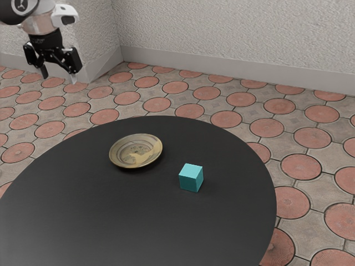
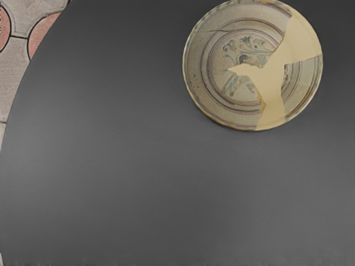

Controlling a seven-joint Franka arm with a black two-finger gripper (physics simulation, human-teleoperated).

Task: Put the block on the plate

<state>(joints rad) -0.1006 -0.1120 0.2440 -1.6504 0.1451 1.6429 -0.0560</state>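
Observation:
High at the exterior view's upper left, my gripper [image 1: 59, 77] stands open, its two fingers well apart with nothing between them. A teal block [image 1: 191, 178] rests on the dark table, away from my hand and toward the exterior view's right. Between the two, nearer the block, lies a round patterned plate [image 1: 136, 151] holding nothing. In the wrist view the plate [image 2: 238, 66] shows a worn drawing and a plain yellowish patch across one side.
The round black table [image 1: 138, 221] carries both objects, its curved edge running past the plate and block. Beyond it are a tiled floor [image 1: 266, 127] and a pale textured wall [image 1: 233, 39]. In the wrist view the table [image 2: 127, 183] has a curved edge beside the floor.

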